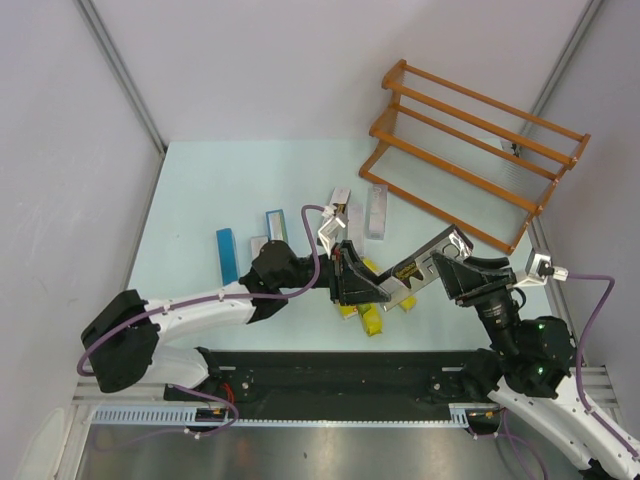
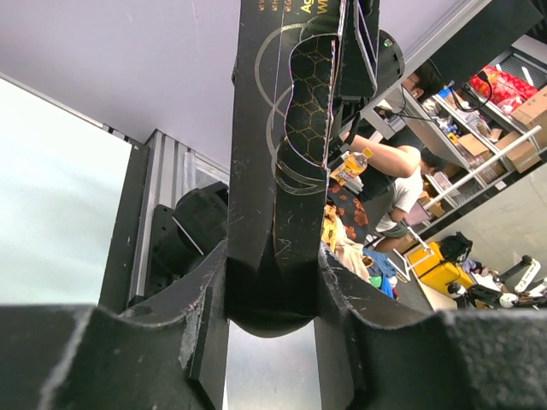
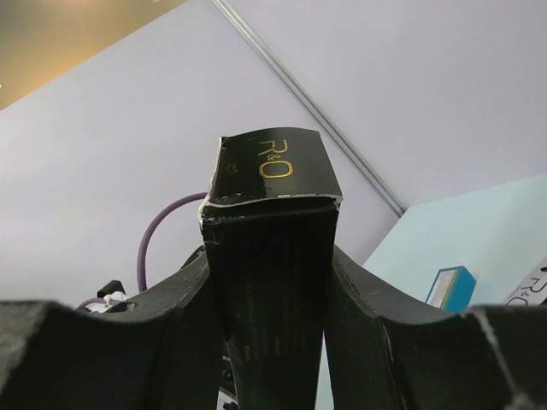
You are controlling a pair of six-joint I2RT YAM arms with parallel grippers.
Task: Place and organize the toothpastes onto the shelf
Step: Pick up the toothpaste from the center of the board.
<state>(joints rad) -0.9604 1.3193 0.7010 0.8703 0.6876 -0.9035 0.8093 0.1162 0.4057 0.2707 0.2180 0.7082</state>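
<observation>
Top external view: one black carton (image 1: pixel 420 268) hangs above the desk (image 1: pixel 200 190), spanned between both arms. The left claw (image 1: pixel 350 275) pinches its near-left end and the right claw (image 1: pixel 445 262) pinches the other end. Each wrist view confirms it, with black card wedged tight between the fingers on both sides.

Risks, as judged:
- Both claws grip one thin box. Any pull or twist by either arm while the other holds would likely crease or tear it. The end flap in the right wrist view is already bowed.
- If one claw lets go, the long carton hangs from an end grip. It could pivot or slip and drop onto the yellow cartons (image 1: pixel 370 318) lying directly beneath.

Surroundings:
- A blue carton (image 1: pixel 227 253) and a silver carton (image 1: pixel 377 210) lie flat on the desk with a few others, none yet shelved.
- The shelf (image 1: pixel 468 168) stands at the far right corner, close to the held carton's far end in this view, with no carton visible on its rails.

Obstruction: the right arm lies between the left claw and the shelf.
</observation>
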